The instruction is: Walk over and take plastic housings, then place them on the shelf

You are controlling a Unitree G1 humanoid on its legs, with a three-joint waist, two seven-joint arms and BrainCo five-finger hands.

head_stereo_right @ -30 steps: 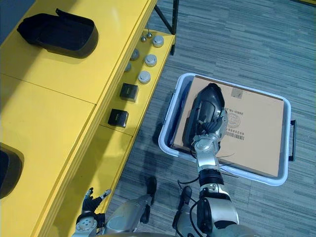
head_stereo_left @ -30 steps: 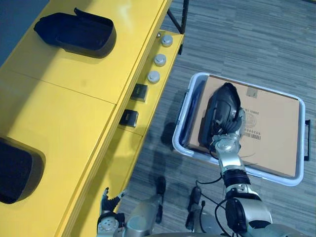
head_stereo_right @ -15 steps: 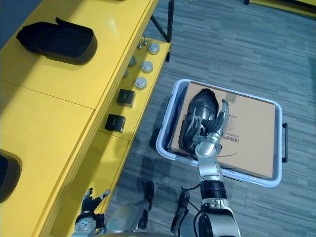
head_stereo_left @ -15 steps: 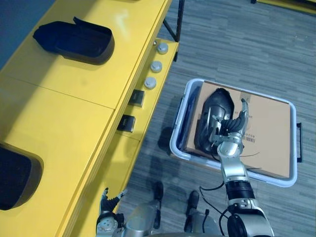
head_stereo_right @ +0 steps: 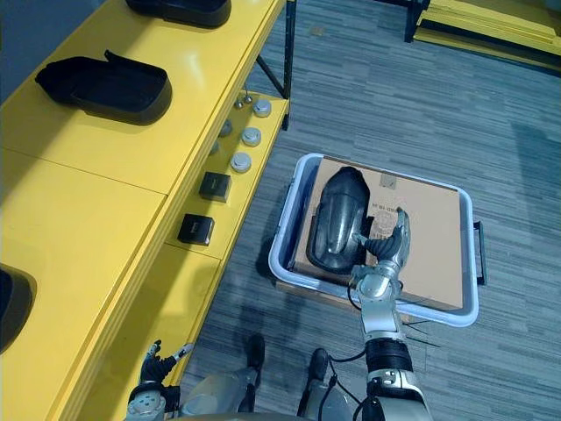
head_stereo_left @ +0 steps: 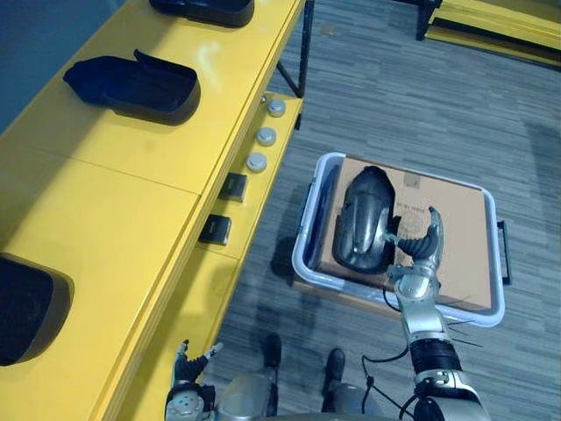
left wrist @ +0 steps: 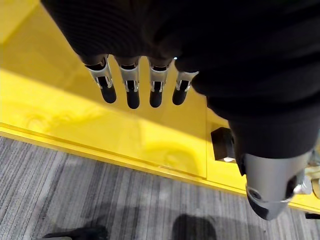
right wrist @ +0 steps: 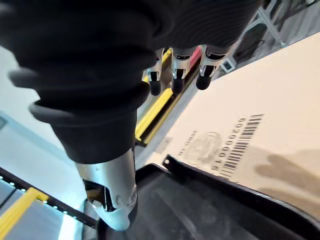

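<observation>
The black housing (head_stereo_left: 361, 219) lies on the cardboard box (head_stereo_left: 460, 237) in the bin (head_stereo_left: 302, 237), long axis 12 to 6 o'clock. The right hand (head_stereo_left: 421, 250), fingers spread and empty, is nearer, with the housing just beside it at 10 o'clock; the left hand (head_stereo_left: 188, 368) hangs loose-fingered by the yellow shelf (head_stereo_left: 131, 175)

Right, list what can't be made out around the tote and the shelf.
- Nearest shelf housing: cut off by the eye views' left edge.
- Farthest shelf housing: cut off by their top edge.
- Tote contents under the cardboard box: covered by the box.
- Whether the right hand touches the housing on the box: its thumb hides the contact, eye views.
</observation>
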